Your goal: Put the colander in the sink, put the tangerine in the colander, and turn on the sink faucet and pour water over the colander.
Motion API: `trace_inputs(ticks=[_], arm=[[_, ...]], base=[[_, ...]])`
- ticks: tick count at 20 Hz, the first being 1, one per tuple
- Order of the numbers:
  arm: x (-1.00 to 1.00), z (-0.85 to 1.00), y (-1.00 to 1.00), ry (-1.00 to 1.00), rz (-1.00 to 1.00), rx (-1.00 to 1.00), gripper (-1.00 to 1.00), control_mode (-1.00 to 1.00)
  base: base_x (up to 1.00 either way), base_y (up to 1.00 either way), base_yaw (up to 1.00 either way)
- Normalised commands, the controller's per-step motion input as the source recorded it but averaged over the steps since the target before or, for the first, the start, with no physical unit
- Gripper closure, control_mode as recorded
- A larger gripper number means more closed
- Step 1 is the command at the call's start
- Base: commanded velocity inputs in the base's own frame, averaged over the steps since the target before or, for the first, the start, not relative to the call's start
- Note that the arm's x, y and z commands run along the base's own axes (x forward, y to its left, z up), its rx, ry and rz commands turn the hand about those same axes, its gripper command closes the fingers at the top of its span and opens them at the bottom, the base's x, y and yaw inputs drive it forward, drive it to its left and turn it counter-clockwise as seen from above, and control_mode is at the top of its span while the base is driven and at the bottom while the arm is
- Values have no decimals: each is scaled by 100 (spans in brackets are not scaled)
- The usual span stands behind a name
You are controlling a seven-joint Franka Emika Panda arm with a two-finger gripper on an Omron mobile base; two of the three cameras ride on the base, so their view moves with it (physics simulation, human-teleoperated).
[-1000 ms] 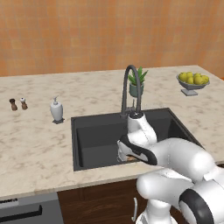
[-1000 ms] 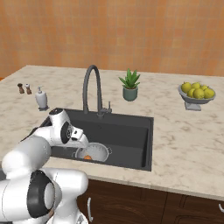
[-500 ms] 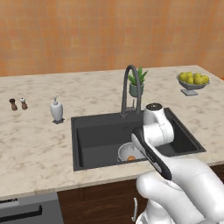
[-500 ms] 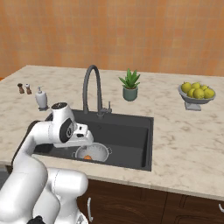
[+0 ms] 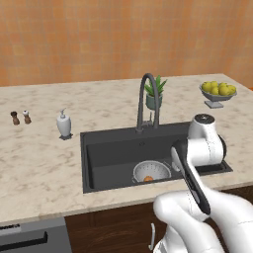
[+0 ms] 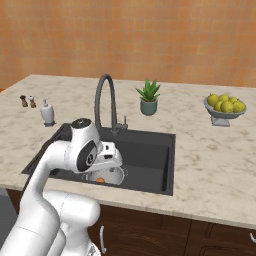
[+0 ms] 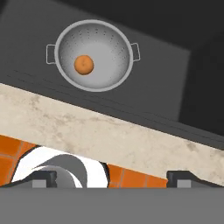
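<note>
The gripper hangs above the front edge of the counter, its two fingertips spread wide apart with nothing between them; the colander sits on the floor of the black sink; the tangerine rests inside it, a little off centre; the faucet arches over the basin's back edge.

kitchen: sink, faucet, counter
</note>
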Motion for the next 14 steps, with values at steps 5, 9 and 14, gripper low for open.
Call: trace_inputs(ticks=[5,9,14], arm=[[-3,48,-45,2,5,11,-100,-100],[19,43,-38,-1,4,7,-100,-100],[54,39,-16,-12,8,12,-100,-100]], base=[[0,0,0],[0,0,0],[0,0,0]])
